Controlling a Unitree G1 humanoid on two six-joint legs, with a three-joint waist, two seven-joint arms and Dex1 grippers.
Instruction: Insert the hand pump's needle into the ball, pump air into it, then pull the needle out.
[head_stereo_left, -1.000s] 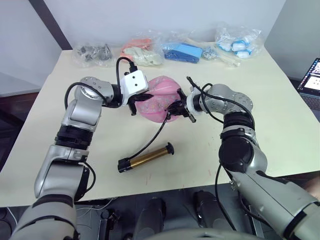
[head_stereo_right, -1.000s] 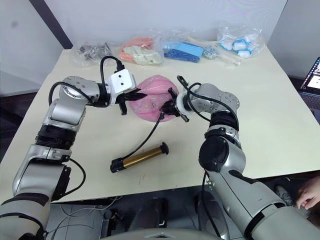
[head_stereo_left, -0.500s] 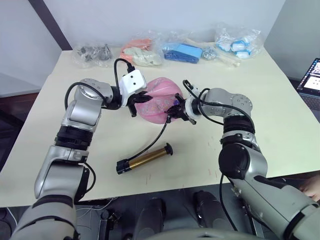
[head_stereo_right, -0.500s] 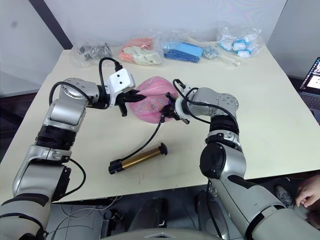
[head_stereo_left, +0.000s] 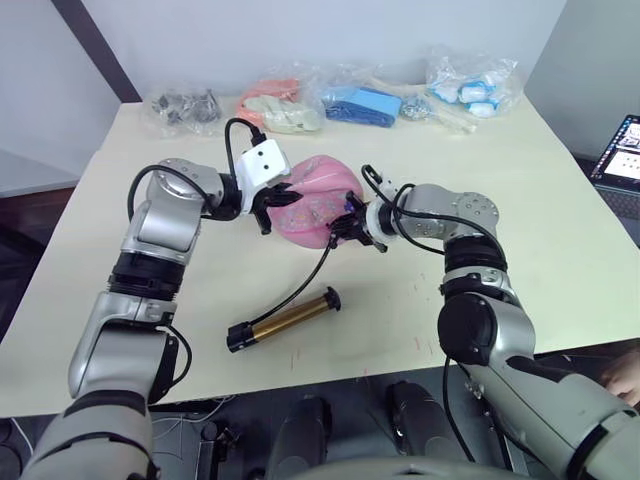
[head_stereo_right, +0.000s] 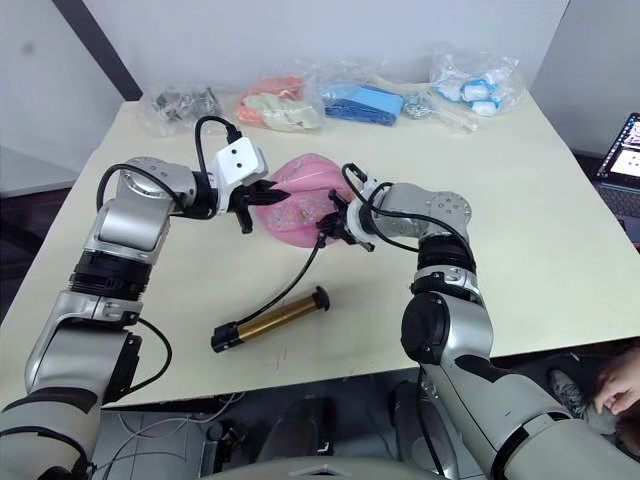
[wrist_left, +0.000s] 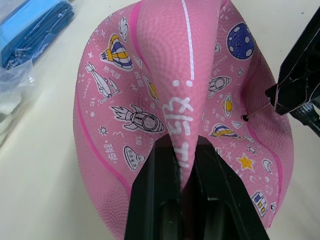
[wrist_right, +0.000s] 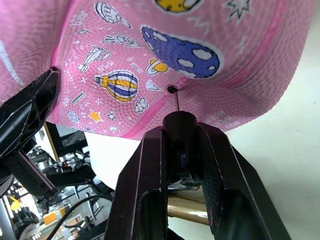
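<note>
Needle (wrist_right: 176, 100) tip meets ball (wrist_left: 200, 70) valve, right gripper (wrist_right: 181, 131) clamping its base, left gripper (wrist_left: 182, 165) pinching a fold.

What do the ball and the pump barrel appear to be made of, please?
The ball looks like soft pink rubber: pebbled matte skin, folded where the left hand pinches it. The hand pump barrel seems to be metal, given its gold-bronze sheen; its handle and end cap look like black plastic.
</note>
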